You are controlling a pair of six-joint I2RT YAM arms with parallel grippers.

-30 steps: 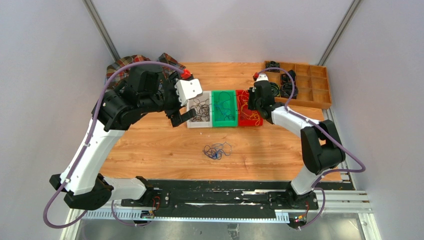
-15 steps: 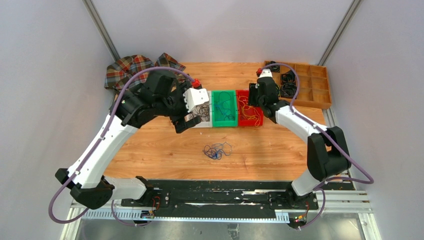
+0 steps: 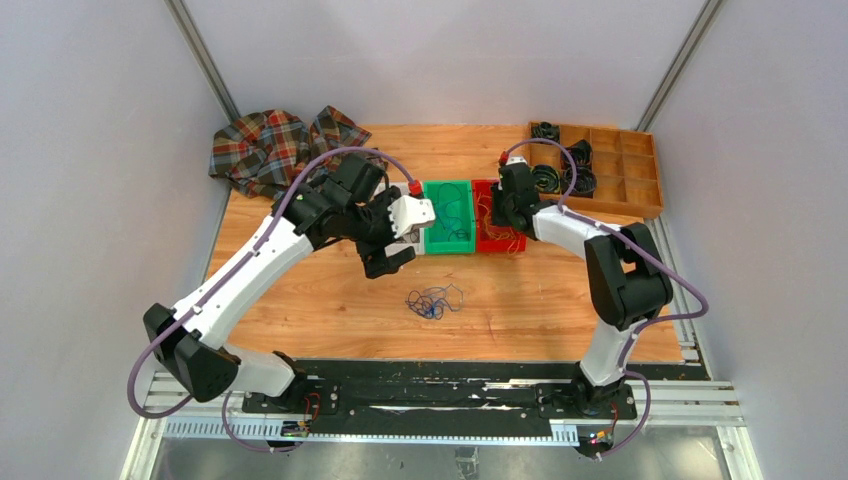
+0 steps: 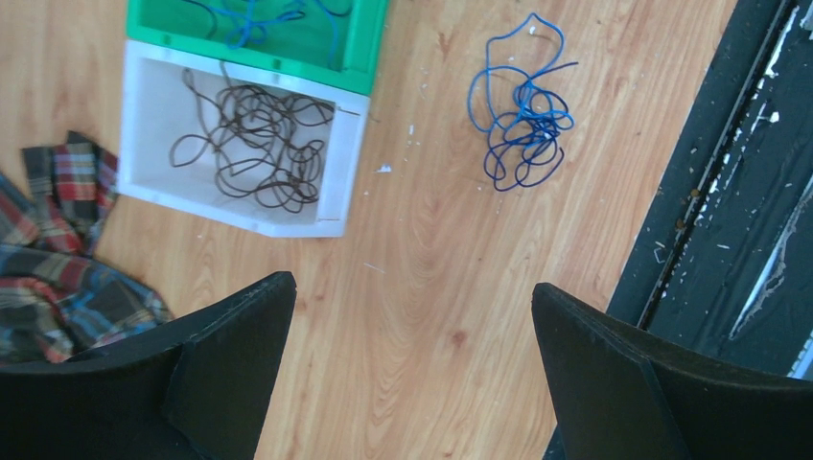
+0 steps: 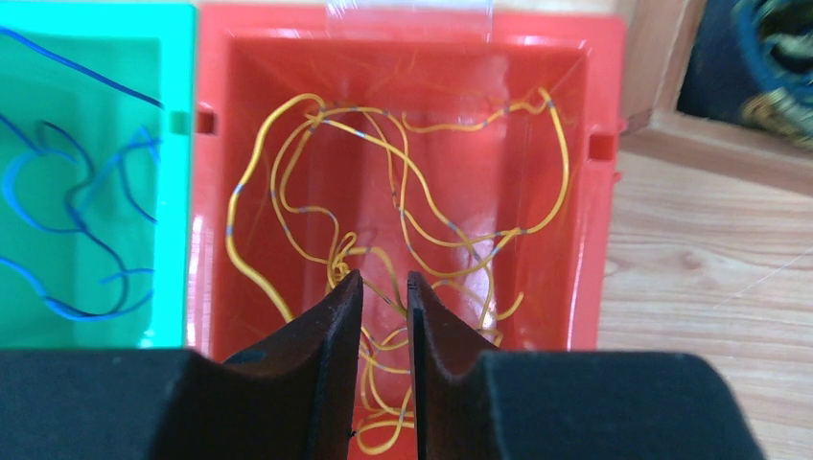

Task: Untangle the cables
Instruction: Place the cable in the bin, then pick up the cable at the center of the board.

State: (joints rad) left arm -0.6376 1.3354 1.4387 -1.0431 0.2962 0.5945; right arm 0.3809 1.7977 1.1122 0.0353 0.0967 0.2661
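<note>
Our right gripper (image 5: pixel 383 281) sits nearly closed among the yellow cables (image 5: pixel 398 216) in the red bin (image 5: pixel 599 240), whether pinching one we cannot tell, so lifting could drag a snagged loop out, while our wide-open, empty left gripper (image 4: pixel 412 295) hovers near the blue tangle (image 4: pixel 522 125) on the surface (image 4: pixel 431 240).

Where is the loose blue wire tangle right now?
In the top view the blue tangle lies alone on the wooden table, near its middle, just on the arm-base side of the white bin and green bin.
</note>
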